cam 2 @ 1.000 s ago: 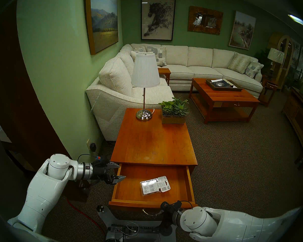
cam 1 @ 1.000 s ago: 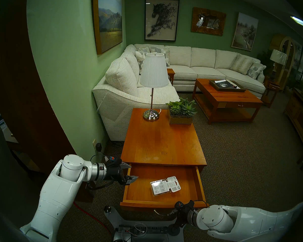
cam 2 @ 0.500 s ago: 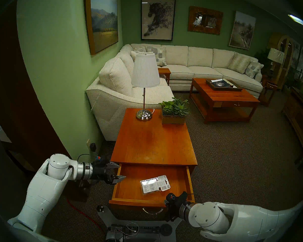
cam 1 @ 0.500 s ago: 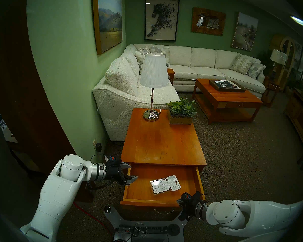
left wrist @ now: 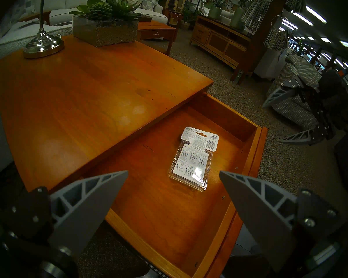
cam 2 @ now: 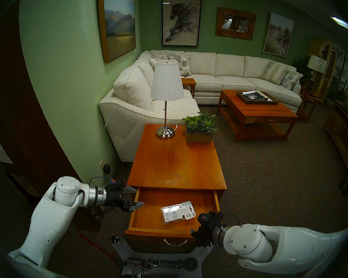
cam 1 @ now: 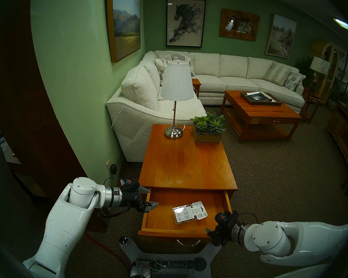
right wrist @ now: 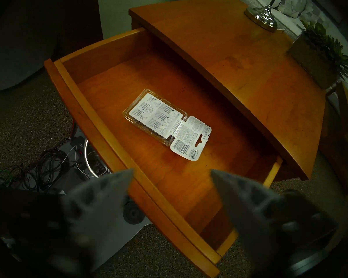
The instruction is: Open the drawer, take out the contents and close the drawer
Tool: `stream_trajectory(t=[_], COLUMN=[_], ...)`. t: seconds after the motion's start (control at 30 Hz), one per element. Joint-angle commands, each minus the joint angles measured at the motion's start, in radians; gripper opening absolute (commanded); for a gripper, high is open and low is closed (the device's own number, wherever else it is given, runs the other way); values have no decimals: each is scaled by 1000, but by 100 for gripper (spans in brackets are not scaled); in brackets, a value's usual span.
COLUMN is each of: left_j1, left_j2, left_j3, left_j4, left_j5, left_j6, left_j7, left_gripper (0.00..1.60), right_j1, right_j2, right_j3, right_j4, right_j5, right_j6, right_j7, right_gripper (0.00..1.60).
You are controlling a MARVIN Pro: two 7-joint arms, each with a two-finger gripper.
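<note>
Since the drawer [cam 1: 186, 211] already stands pulled out from the side table [cam 1: 187, 167], your concern now is the lift, laid out below:

Contents: one blister pack [right wrist: 165, 124] lies flat on the drawer floor, a little toward 3 o'clock of its middle in the head view, touching no wall; hang-tab end toward 2 o'clock.

Handling: you should expect it to be light and fairly stiff; the clear plastic shell looks slick, and the card tab would likely bend if pinched alone.

Hold: take it across the two long edges of the shell, or slip one finger under an edge; lying flat on wood, it gives you little to bite.

Left gripper [left wrist: 173, 177]: jaws spread wide, empty, at the drawer's 9 o'clock wall, pointed across at the pack.

Right gripper [right wrist: 172, 176]: jaws spread, empty, hovering by the front corner at 5 o'clock; its fingers are blurred in the wrist view, so whether they touch the rim is hard to say.

Handle [cam 1: 188, 242]: hangs free under the drawer front.
</note>
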Motion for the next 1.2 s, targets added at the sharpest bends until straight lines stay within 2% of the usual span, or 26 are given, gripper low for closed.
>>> stream_trajectory(t=[0.0, 0.33, 0.63, 0.9, 1.17], left_j1=[-22, -22, -22, -22, -22], left_j2=[1, 1, 1, 0, 0], left_j3=[-7, -8, -8, -8, -9], left_j4=[-25, -25, -25, -25, -26], left_j5=[-6, -6, -5, -5, -5], left_j6=[-1, -1, -1, -1, 0], left_j7=[-4, -4, -5, -5, -6], left_gripper=[160, 160, 160, 160, 160], right_j1=[82, 165, 218, 258, 271], right_j2=[-58, -182, -250, -308, -351], right_j3=[41, 41, 38, 37, 40], right_j4=[41, 180, 266, 318, 340], right_j5=[1, -4, -13, -16, -1], right_j6=[9, 27, 25, 48, 139], right_j7=[45, 150, 228, 257, 231], right_gripper=[160, 160, 160, 160, 160])
